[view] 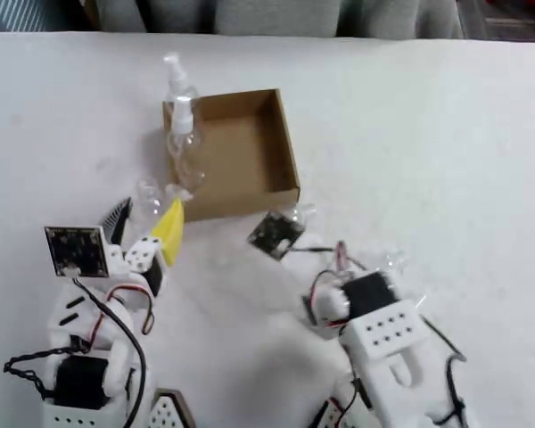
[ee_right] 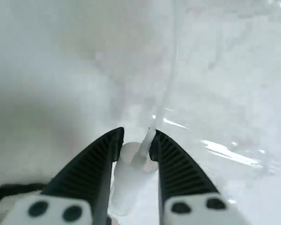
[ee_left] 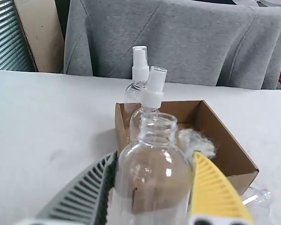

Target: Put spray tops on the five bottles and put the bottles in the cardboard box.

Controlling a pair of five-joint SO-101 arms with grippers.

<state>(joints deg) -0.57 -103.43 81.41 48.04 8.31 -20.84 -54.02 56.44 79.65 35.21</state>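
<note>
My left gripper (ee_left: 154, 158), with one grey and one yellow finger, is shut on an upright clear bottle (ee_left: 152, 171) whose neck is open and bare. In the high view this bottle (view: 147, 194) stands just left of the cardboard box's (view: 250, 192) near corner. Two clear bottles with white spray tops (ee_left: 152, 86) stand at the box's left side; the nearer one (view: 185, 134) is inside the box. My right gripper (ee_right: 136, 136) is shut on a white spray top (ee_right: 129, 176), whose thin tube (ee_right: 165, 93) points away over the table.
A clear piece (view: 394, 262) lies on the white table beside the right arm (view: 379, 325). Another clear piece (ee_left: 256, 194) lies by the box's near right corner. A grey covered chair (ee_left: 178, 42) stands behind the table.
</note>
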